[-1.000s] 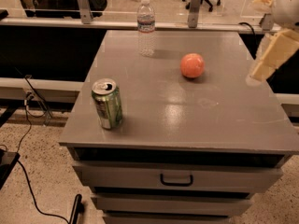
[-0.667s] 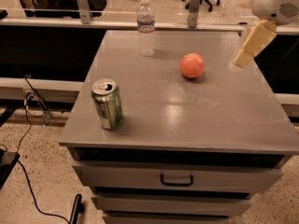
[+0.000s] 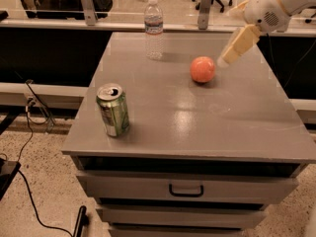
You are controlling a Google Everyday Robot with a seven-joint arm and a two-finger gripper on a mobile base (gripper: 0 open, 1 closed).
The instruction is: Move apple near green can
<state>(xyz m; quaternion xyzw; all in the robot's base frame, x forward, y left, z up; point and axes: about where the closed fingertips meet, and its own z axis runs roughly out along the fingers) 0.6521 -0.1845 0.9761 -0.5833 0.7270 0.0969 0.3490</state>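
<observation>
The green can (image 3: 113, 110) stands upright near the front left corner of the desk (image 3: 197, 127), unmoved. Farther back, right of centre, the apple (image 3: 203, 69) sits where it was, well apart from it. The pincer (image 3: 224, 60) has swung in from the right and hangs just beside the apple, seemingly not touching; its fingers are spread wide. Reach nearly done, grasp still ahead

Change noted: the cream-coloured two-finger gripper (image 3: 228, 54) on the white arm (image 3: 276, 1) has travelled leftward from the right edge of the grey cabinet top (image 3: 197, 127). It now hangs over the surface, its tip just beside the upper right of the small round orange-red apple (image 3: 203, 69); contact cannot be confirmed.
</observation>
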